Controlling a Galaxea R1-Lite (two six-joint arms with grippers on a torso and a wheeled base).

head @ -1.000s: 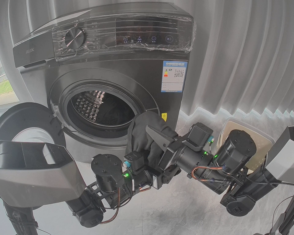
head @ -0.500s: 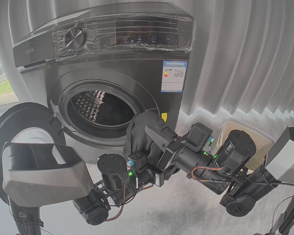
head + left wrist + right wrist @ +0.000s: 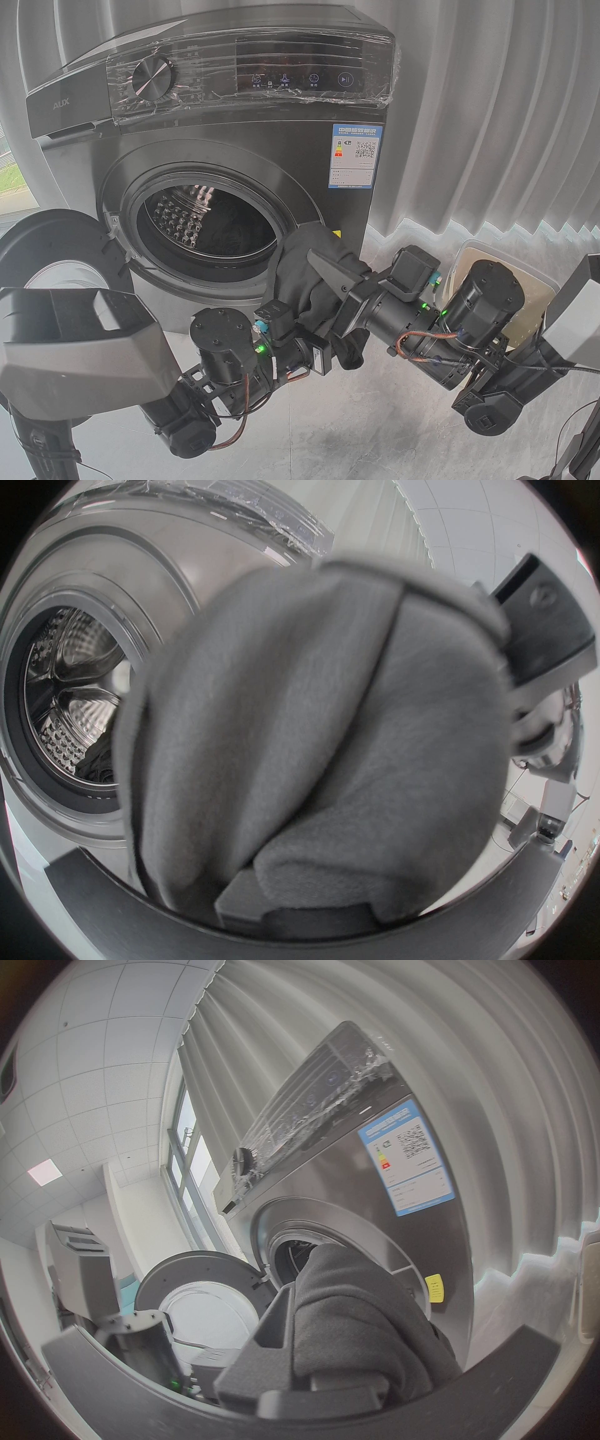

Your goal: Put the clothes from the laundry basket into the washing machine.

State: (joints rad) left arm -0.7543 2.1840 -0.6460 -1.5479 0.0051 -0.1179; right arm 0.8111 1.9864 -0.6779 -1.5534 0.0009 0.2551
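Dark grey garment (image 3: 294,275) hangs just right of the drum opening (image 3: 206,219), pinched by the right end effector (image 3: 322,275). Can't tell whether the left end effector (image 3: 315,353) grips it, since it's buried in cloth. Risk: the trailing hem catches the opening's rim and the garment slips to the floor (image 3: 350,425).

The head camera sits above and in front of the washing machine (image 3: 250,144). It looks forward and down on the control panel (image 3: 250,69), the drum mouth (image 3: 212,219) and the door (image 3: 56,250), swung open at the machine's left. The left wrist camera faces the machine's front from close in, right behind a dark garment (image 3: 312,742) that blocks most of its sight. The right wrist camera sits low off the machine's right front corner, tilted up along its face toward the ceiling (image 3: 94,1054). All three views share the drum mouth and the garment.
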